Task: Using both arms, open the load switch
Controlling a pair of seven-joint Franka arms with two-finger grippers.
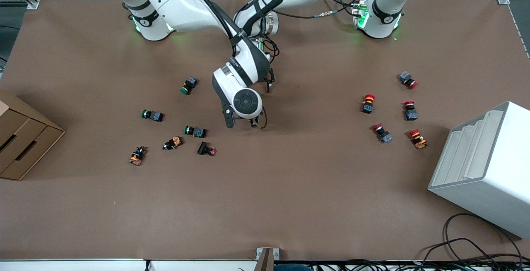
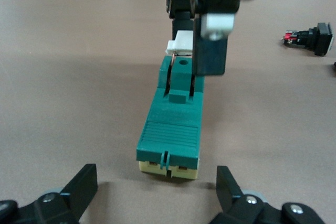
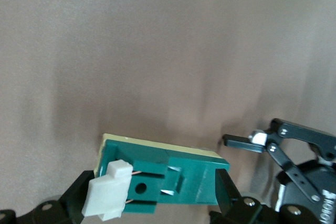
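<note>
The load switch is straddled by the right gripper; at six o'clock the left gripper is spread wide, empty. Slippage is risked if pulled crookedly.

Load switch lies on the table between both grippers: right gripper astride its slider end, apparently touching; left gripper, at 6 o'clock, flanks the opposite end.

Matt green plastic load switch on a matt brown table.
</note>
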